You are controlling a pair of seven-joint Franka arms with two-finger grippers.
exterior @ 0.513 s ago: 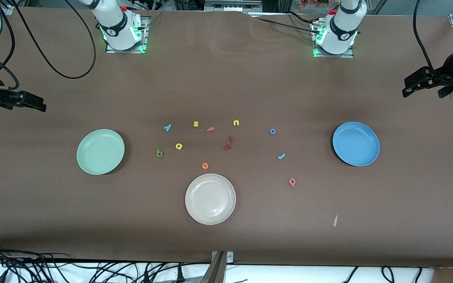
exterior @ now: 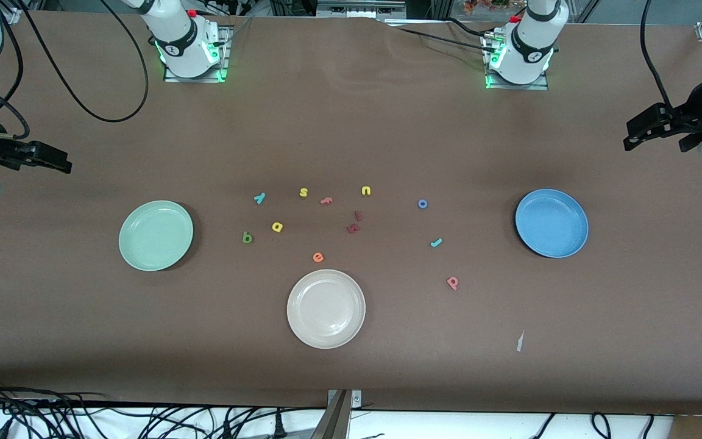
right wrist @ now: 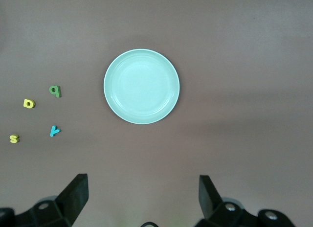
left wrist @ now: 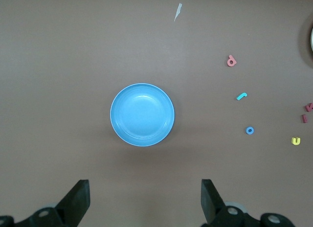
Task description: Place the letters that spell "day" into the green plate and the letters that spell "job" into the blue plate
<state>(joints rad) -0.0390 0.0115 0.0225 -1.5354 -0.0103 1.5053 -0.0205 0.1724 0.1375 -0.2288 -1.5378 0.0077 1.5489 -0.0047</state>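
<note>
I see both arms waiting high at the bench's ends, jaws released and empty — the left gripper (left wrist: 144, 200) over bare bench near the blue plate (exterior: 551, 222), the right gripper (right wrist: 142, 197) near the green plate (exterior: 156, 235). Between the plates lie the green "b" (exterior: 247, 238), yellow "a" (exterior: 276, 227) and teal "y" (exterior: 259, 197); toward the blue plate — the blue "o" (exterior: 423, 203), teal "j" (exterior: 436, 242) and pink "d" (exterior: 452, 282).
</note>
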